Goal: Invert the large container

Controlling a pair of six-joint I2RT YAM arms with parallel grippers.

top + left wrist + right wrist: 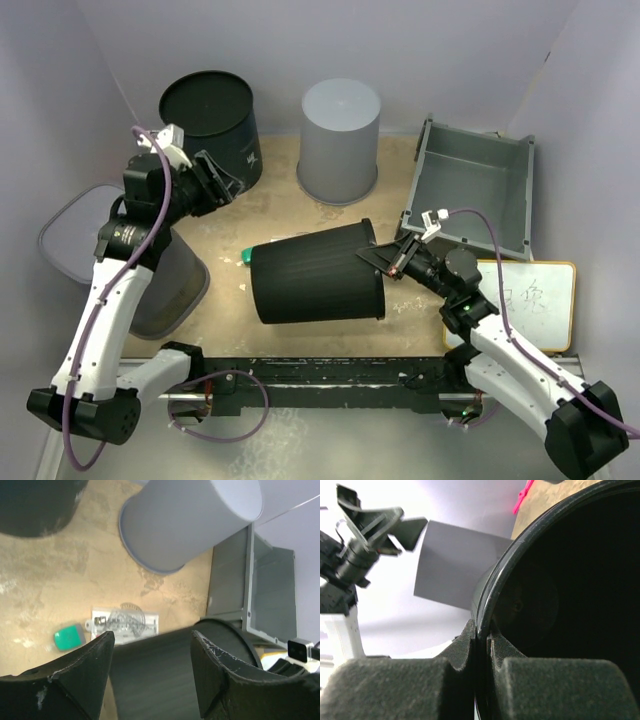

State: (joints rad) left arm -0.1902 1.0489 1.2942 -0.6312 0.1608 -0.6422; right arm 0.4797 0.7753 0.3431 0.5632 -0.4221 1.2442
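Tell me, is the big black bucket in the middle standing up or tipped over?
Tipped over. The black bucket lies on its side, its open mouth facing sideways, with the right gripper shut on its rim.

Left tool [220, 180] raised, jaws wide, right tool [386, 262] raised, clamped.
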